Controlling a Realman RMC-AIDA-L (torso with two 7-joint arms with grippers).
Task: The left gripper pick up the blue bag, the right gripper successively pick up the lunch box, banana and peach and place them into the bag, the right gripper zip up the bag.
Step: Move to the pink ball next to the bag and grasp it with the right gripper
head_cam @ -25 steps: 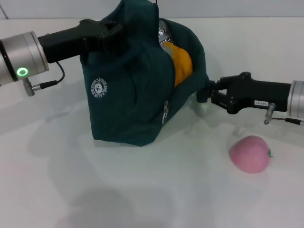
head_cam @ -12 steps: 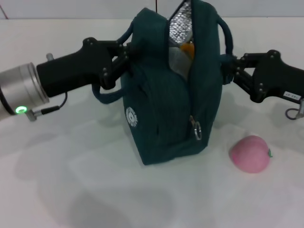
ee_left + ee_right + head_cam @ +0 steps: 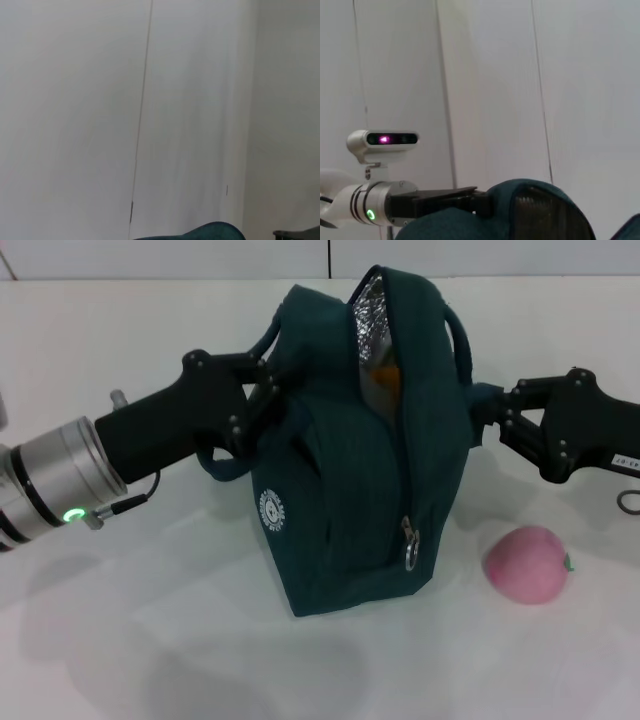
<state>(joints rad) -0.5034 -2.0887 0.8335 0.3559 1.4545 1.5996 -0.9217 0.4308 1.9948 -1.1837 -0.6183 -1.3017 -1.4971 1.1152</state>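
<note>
While the big dark teal fabric bag stands upright on the white table, the black left gripper with the silver wrist is pinched shut on its near loop handle. On the bag's other side, the black right gripper with the white label seems closed on the other loop handle. Something orange shows inside. Below the right gripper, apart from it, lies the round pink peach.

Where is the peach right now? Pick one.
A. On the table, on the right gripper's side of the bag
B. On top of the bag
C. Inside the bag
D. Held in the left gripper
A: the peach lies on the table apart from the bag, below the right gripper, which is at the bag's handle.
</note>
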